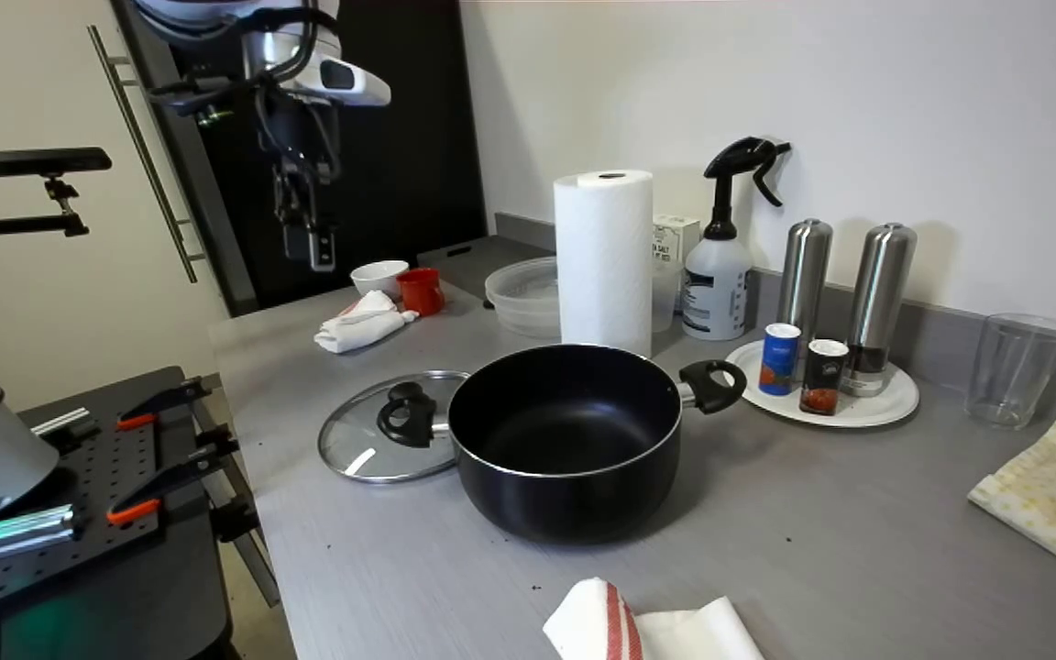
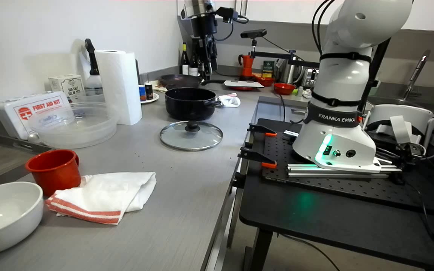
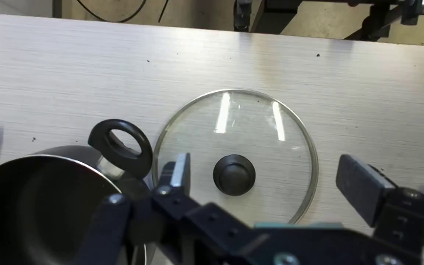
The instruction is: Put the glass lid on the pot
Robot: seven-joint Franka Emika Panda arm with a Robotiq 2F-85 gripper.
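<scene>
White and tall, an upright paper-towel roll (image 1: 603, 266) is standing near the wide, deep black cooking pot (image 1: 574, 513), beyond it in an exterior view. Also beyond the pot, a white spray bottle (image 1: 714, 289) with a black trigger head is standing. Just beside the pot, the round, clear-glass lid (image 3: 235, 141), metal-rimmed and dark-knobbed, is lying flat on the grey counter (image 2: 187, 177), not yet covering the pot. One black pot handle is pointing toward the lid's edge; whether they are touching, I cannot tell. Well above the counter, the black gripper (image 3: 269, 180) is hanging released, its fingers standing wide apart on either side of the lid's knob in the wrist view.

The pot is showing its dark inner floor. To its right in an exterior view, a round white tray (image 1: 897, 399) is holding two brushed-steel mills (image 1: 883, 293), a small blue shaker (image 1: 779, 362) and a small black shaker (image 1: 824, 376). In an exterior view, well apart from the pot, a red mug (image 2: 57, 177) is standing beside a folded white cloth (image 2: 104, 195) with red stripes and a glossy white bowl (image 2: 13, 229) that the frame is cutting off.

The roll is partly hiding a round clear-plastic tub (image 1: 521, 316) beyond the pot. In the wrist view, the gripper is covering part of the pot.
</scene>
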